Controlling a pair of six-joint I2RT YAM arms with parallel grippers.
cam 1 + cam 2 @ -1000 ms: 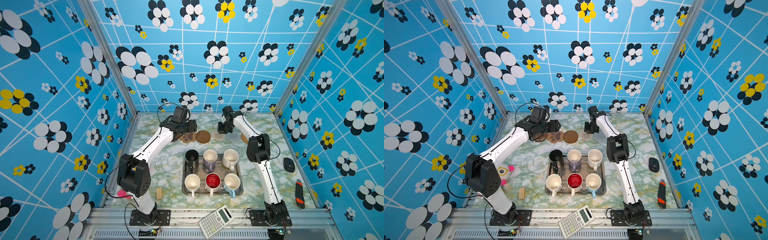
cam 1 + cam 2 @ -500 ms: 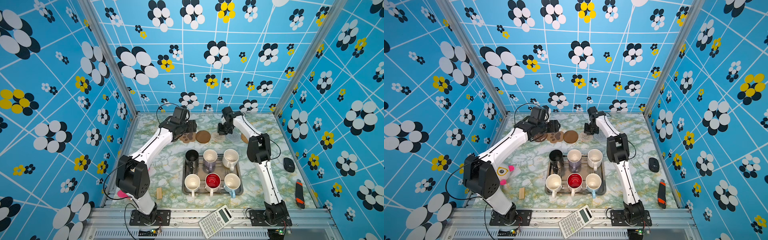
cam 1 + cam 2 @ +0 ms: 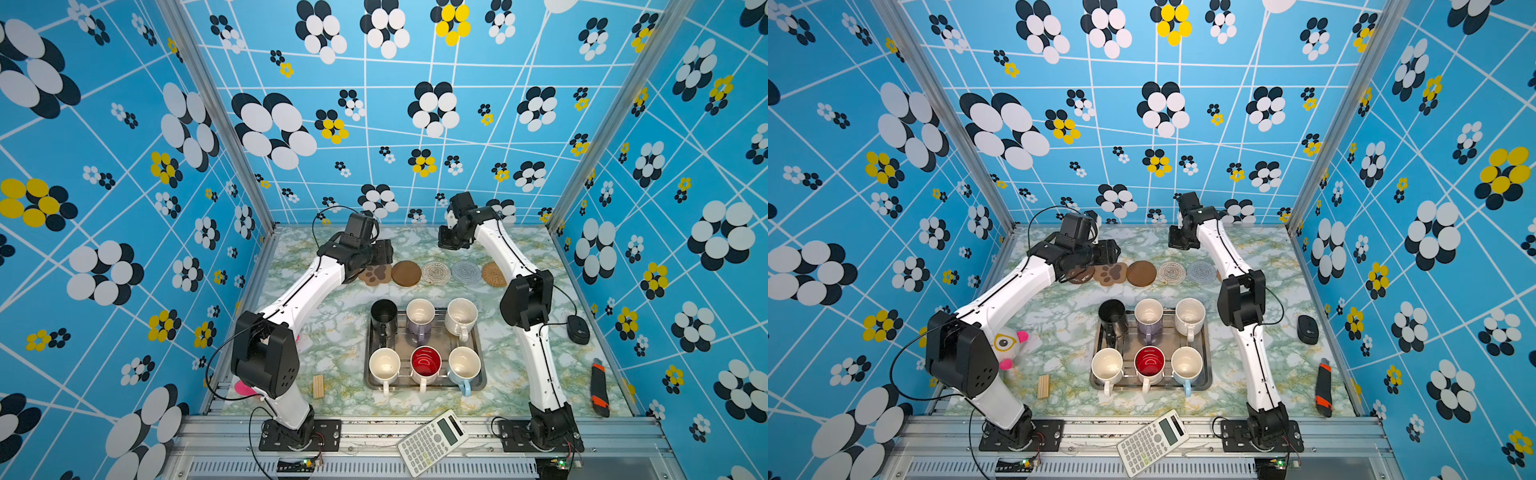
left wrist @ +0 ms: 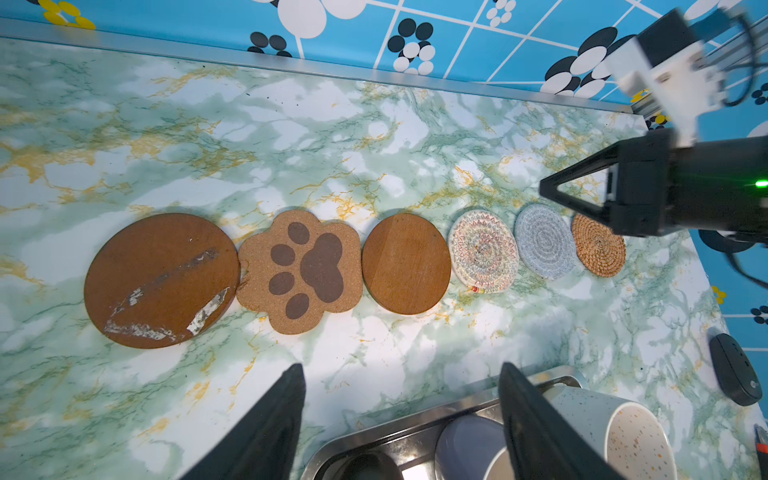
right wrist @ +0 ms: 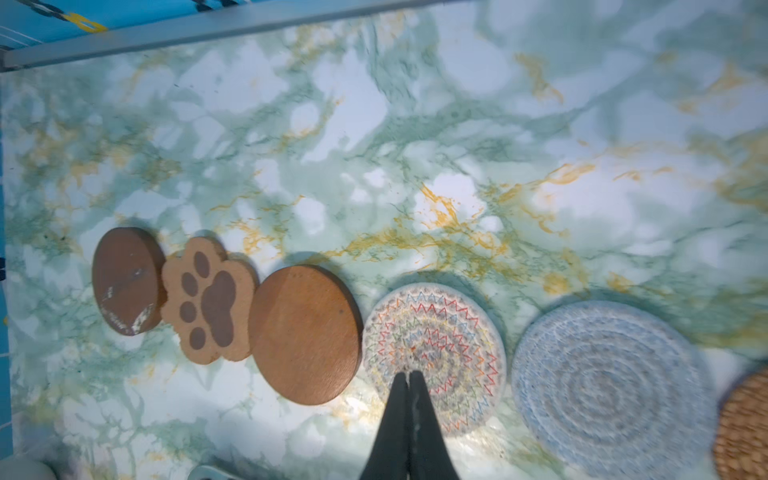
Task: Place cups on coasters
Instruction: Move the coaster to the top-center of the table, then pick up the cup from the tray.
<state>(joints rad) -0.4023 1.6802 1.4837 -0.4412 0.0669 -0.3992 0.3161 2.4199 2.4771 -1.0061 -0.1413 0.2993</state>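
Nearest the front rail lies a grey calculator (image 3: 432, 442). On the green-veined marble tabletop (image 3: 340, 332) are a ribbed wooden block (image 3: 318, 386), a black-and-orange utility knife (image 3: 598, 388) and a black mouse (image 3: 578, 329).

Mid-table, a rectangular metal tray (image 3: 482, 384) holds all six glossy mugs upright in two rows. The near row is the white mug (image 3: 384, 365), the red-lined mug (image 3: 425, 363) and the light blue mug (image 3: 464, 365). Behind them stand the black mug (image 3: 383, 318), the lavender mug (image 3: 419, 318) and the speckled cream mug (image 3: 461, 318).

Beyond the tray the coasters lie bare in a line: the cork paw-print coaster (image 3: 376, 274), a smooth brown disc (image 3: 406, 273), the cream crocheted round (image 3: 435, 273), the grey-blue crocheted round (image 3: 466, 272) and the woven rattan round (image 3: 493, 274).

The left arm covers the scuffed brown disc (image 4: 162, 280), which the left wrist view shows whole, touching the paw. A plush toy (image 3: 1007, 345) shows its face in a top view.

The left gripper (image 4: 401, 370) hangs with its fingers wide apart and empty. Farthest back, the right gripper (image 5: 408, 376) has its fingers together, holding nothing, above the cream round.
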